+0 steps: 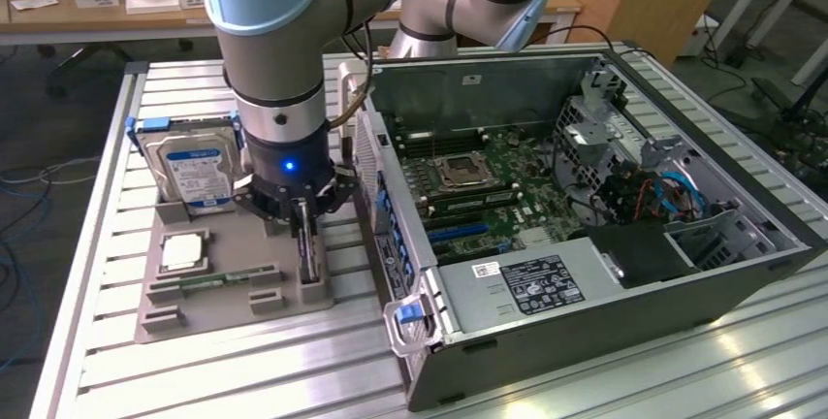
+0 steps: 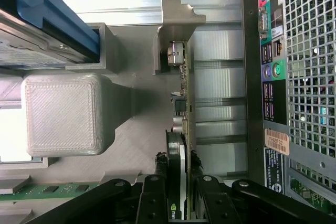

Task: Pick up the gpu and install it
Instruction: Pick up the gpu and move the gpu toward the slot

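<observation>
Jaws are clasping the graphics card (image 2: 184, 103) across its upper edge, one finger (image 2: 157, 198) lying against each face, while the gripper (image 1: 306, 217) is hanging straight down over it. The card is standing on edge in a slot of the grey printed holder (image 1: 194, 314), just beside the rear panel of the open computer case (image 1: 583, 293) and running parallel to it.

Handling (a judgement): the card is looking light, thin and stiff — a bare board that is carrying small exposed parts, so it is probably fragile and intolerant of a hard squeeze. The sounder hold is lying across the two flat faces near the middle of the free edge, keeping clear of the connector edge that is sitting down in the slot. A grip far off centre is likely to let it tip.

Farther from the case, the same holder is also carrying a hard drive (image 1: 194, 162) standing upright, a green memory stick (image 1: 213, 281) and a square processor chip (image 1: 181, 249).

Surface and room: holder and case are resting on a table of ribbed aluminium slats (image 1: 194, 375), which is throwing back glare. Beyond the case a wooden desk (image 1: 78, 14) is holding small boxes — a workshop, by the look of it — and cables (image 1: 19, 186) are trailing across the floor.
</observation>
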`<state>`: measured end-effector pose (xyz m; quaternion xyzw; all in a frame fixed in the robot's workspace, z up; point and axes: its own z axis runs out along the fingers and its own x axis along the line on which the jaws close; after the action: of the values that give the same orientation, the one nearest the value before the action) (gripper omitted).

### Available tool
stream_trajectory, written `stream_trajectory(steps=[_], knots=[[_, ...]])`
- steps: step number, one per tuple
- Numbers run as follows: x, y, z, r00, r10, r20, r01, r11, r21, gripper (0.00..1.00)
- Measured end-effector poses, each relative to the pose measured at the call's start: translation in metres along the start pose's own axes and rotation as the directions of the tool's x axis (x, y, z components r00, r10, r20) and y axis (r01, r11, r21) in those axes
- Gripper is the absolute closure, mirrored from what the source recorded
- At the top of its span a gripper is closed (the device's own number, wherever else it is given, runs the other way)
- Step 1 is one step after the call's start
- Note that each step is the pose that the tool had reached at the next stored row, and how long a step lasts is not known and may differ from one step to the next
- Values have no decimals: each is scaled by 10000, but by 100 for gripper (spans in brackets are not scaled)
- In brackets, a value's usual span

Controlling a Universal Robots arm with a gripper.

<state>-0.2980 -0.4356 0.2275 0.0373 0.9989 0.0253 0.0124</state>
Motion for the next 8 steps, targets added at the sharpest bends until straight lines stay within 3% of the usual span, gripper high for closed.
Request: stream_trajectory(steps=[8], knots=[[0,0,0,10000,0,0,0,10000,0,73]])
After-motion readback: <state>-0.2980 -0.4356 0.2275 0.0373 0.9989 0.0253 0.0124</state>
